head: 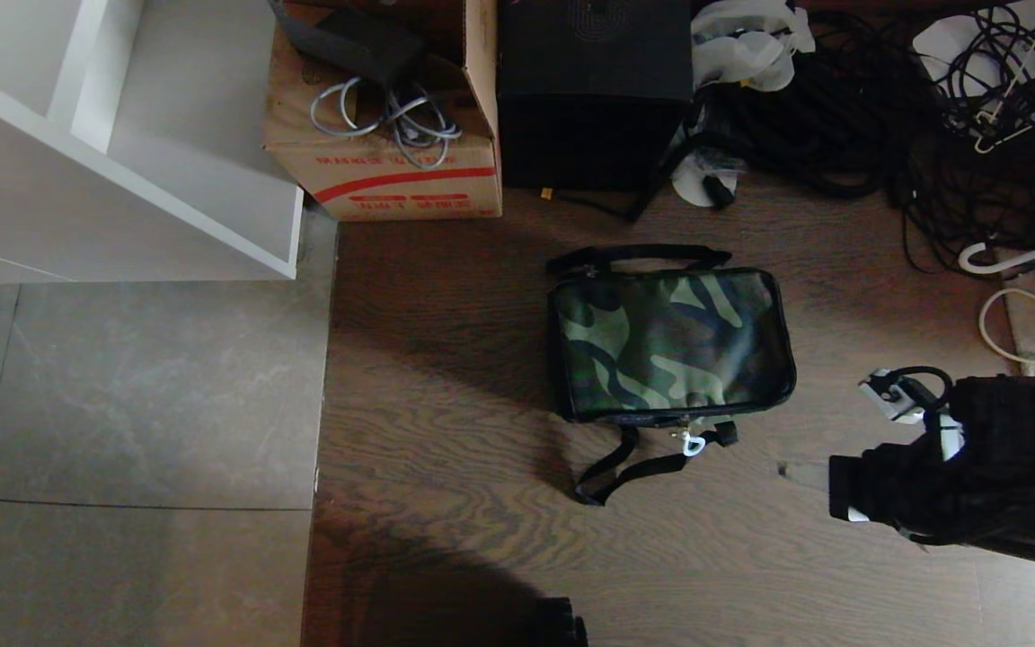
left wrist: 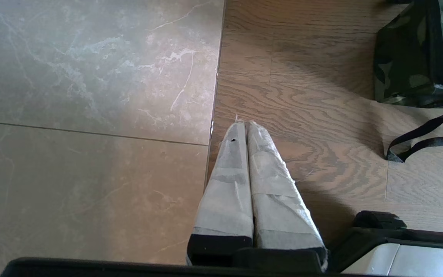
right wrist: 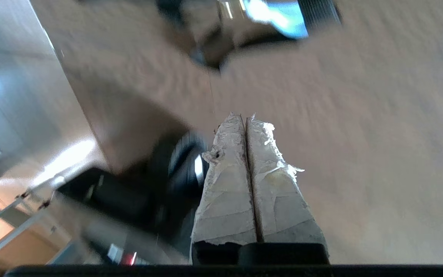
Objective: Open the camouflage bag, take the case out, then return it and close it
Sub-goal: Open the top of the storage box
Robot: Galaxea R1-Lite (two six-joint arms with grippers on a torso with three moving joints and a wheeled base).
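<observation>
**One closed bag on the wood floor, both grippers shut and empty**

One camouflage bag [head: 672,343] lies flat on the wooden floor [head: 446,449], lid shut, with nothing of its inside showing. Its white zipper pull [head: 691,441] hangs at the near edge, beside a loop of the black shoulder strap [head: 630,469] that trails on the boards toward the robot. The case is hidden from every view.

The right arm [head: 958,485] enters the head view low on the right, near the bag's right side but apart from it. The right gripper [right wrist: 245,120] has its taped fingers [right wrist: 229,181] pressed together with nothing between them, and the scene behind them is blurred. The left gripper [left wrist: 244,125] hangs above the seam where grey tile [left wrist: 90,96] meets wood; its fingers are likewise together and empty, well apart from the bag, whose corner shows at the edge of that view.

Behind the bag stand a cardboard box [head: 387,135] with a red stripe, holding grey cable, and a tall black box [head: 594,90]. Tangled black cables [head: 850,117] lie to the right. A white shelf unit [head: 113,135] stands at far left.
</observation>
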